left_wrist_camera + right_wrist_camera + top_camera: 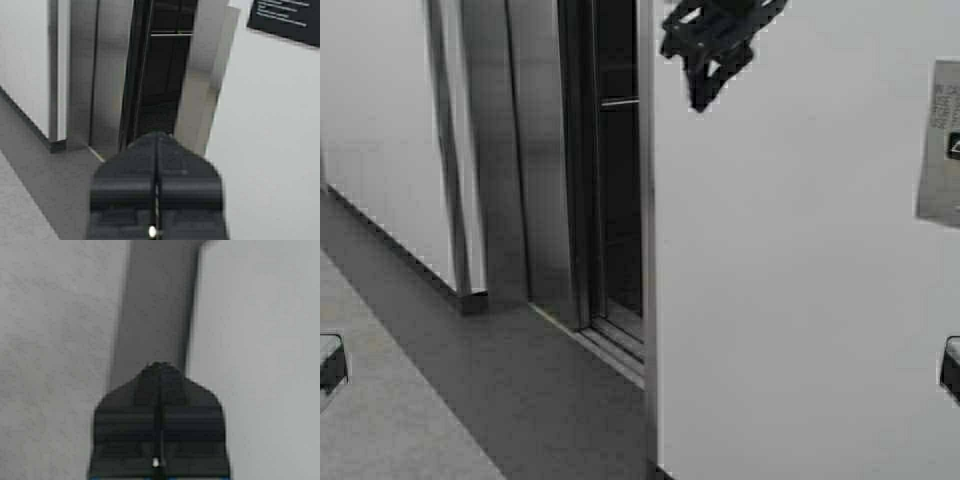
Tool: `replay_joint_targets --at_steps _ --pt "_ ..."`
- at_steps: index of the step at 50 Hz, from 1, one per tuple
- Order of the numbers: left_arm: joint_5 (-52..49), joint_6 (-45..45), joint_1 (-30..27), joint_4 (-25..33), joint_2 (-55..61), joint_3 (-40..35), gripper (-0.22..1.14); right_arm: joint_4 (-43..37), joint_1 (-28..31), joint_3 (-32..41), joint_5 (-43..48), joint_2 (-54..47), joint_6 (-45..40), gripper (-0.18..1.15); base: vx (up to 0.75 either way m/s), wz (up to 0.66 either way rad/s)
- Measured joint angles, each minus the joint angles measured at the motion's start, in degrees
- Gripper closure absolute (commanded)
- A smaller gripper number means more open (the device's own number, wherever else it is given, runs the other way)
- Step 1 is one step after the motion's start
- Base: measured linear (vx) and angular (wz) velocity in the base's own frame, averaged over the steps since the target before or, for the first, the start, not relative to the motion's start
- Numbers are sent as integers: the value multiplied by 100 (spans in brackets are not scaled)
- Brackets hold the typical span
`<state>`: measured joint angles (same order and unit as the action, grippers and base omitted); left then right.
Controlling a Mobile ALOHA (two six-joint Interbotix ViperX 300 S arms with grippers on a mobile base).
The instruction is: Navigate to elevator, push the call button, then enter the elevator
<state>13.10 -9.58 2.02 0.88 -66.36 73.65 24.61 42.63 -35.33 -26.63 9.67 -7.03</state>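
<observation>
The elevator [535, 150] stands ahead to the left, with brushed steel panels and frame. Its doorway is open: a dark gap [618, 200] shows the inside with a flat handrail [618, 102]. In the left wrist view the same dark opening [160, 75] lies straight beyond my left gripper [157, 137], which is shut and empty. My right gripper [702, 98] hangs high in front of the white wall to the right of the doorway, tip down, shut and empty. Its own view shows the right gripper [160, 365] over the dark floor strip. The call button is out of view.
A white wall [790, 300] fills the right half, close ahead, with a sign plate [942, 140] at its right edge. Its steel corner edge [648, 250] borders the doorway. A dark floor strip [520, 390] runs along the wall, with lighter floor [380, 430] to the left.
</observation>
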Motion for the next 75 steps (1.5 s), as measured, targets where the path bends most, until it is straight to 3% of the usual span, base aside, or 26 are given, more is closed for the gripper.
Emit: replay_joint_targets --at_steps 21,51,75 --pt "-35 79 -9 -18 35 18 89 -220 -431 -176 1626 9 123 91 2 23" --pt "-18 88 0 -18 360 18 89 -220 -475 -176 1749 -44 132 91 13 61" --pt "193 141 -9 -18 686 -18 89 -88 -773 -176 1872 -97 141 91 22 31"
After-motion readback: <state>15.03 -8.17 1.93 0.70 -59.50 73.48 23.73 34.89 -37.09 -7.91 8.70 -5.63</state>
